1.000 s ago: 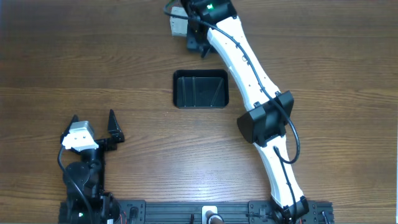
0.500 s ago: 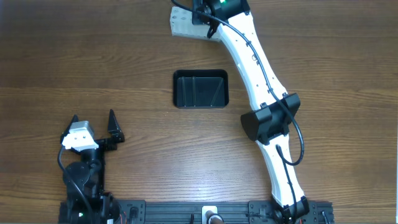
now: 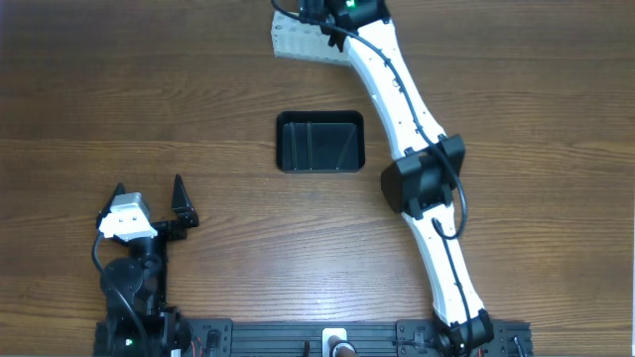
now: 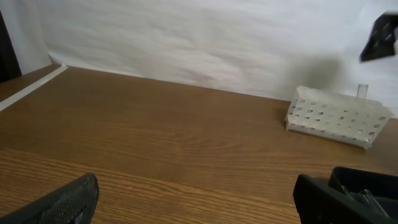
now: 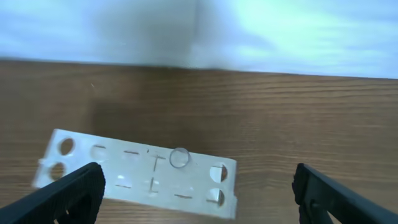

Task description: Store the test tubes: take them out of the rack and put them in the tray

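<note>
Item: test tube. One, upright in rack, at far edge of surface; other visible holes vacant.
Tray: mid-surface, faint streaks inside, possibly stored tubes (too dim to count).
Right pincer: above rack, spread wide, nothing held.
Left pincer: by own base, spread wide, nothing held.
Judged status: near finish, one tube left to transfer.
</note>
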You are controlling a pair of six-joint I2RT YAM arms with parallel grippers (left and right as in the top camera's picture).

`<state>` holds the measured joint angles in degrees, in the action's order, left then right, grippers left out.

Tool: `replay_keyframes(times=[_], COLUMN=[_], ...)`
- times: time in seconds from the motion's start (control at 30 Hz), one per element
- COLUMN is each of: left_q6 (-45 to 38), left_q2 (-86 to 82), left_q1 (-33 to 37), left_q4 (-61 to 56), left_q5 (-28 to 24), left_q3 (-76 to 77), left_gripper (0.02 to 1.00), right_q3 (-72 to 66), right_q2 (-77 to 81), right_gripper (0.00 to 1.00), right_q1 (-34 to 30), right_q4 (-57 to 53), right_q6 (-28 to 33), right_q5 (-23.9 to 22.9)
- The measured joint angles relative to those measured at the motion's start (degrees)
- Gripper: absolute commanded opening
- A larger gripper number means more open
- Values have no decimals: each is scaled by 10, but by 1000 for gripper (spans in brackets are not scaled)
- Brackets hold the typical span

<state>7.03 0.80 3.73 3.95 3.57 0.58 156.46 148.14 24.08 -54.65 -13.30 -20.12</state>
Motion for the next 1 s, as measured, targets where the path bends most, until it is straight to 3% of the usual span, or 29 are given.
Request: replay_keyframes(times=[0.83,1.0], left_q6=[0,0], left_q2=[0,0], left_q1=[0,0], left_q4=[0,0], left_q5=[0,0], left_q3=[0,0], left_gripper=[996,996], right_q3=[0,0], right_q2=[71,73], right_gripper=[952,774], right_q1=[0,0], right_q4=[57,61], right_q6=[41,46], right_q5=[0,0])
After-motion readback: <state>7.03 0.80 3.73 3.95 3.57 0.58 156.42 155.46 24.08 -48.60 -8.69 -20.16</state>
